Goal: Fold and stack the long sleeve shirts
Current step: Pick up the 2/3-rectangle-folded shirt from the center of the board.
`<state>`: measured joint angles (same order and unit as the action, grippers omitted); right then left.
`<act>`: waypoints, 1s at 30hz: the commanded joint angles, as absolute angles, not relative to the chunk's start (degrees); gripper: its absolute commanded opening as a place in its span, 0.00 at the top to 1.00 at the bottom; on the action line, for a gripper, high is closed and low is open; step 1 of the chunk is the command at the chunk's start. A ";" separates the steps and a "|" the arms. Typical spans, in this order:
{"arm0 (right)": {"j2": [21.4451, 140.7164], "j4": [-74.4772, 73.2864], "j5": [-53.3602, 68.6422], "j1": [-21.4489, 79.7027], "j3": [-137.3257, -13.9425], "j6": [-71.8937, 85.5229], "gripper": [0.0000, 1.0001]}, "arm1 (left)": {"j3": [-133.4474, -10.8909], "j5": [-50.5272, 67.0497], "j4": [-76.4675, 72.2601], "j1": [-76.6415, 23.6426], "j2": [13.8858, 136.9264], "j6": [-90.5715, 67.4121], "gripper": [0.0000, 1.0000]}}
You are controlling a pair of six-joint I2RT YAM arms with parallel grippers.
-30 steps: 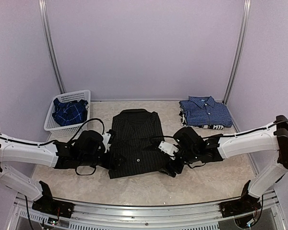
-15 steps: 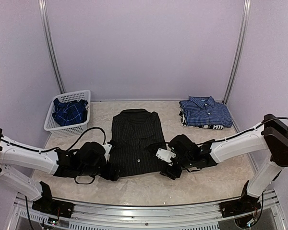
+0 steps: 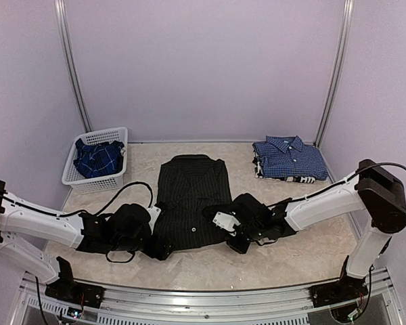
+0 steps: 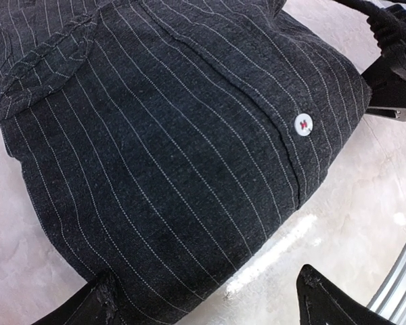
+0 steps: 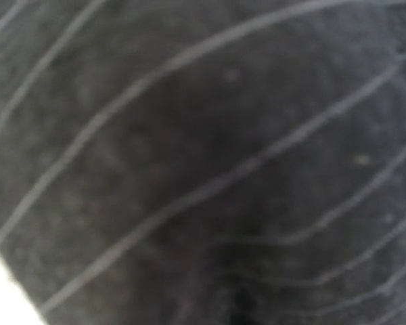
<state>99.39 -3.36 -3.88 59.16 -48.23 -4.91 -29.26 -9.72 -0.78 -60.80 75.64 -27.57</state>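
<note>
Left hand (image 3: 161, 247) low at the near-left corner of the black pinstriped shirt (image 3: 191, 196), spread wide, empty. Right hand (image 3: 231, 238) pinched shut on the near-right corner, arm stretched flat. Far left of it, white basket (image 3: 88, 181) holding the dark blue plaid shirt (image 3: 98, 157); far right, folded blue checked shirt (image 3: 289, 159).

Middle shirt (image 3: 191, 196) lies flat on the table (image 3: 311, 250); back-left, a basket (image 3: 74, 177) holds another shirt (image 3: 98, 158); folded shirt (image 3: 289, 157) sits back-right.
</note>
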 commanded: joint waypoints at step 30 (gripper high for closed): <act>74.08 -30.21 35.30 52.53 -40.87 17.72 1.00 | -30.85 -19.30 -4.68 -84.99 73.39 -0.84 0.14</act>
<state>77.17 -27.97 30.68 54.37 -42.50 16.14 -28.05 -16.56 -5.58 -84.75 71.81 -1.72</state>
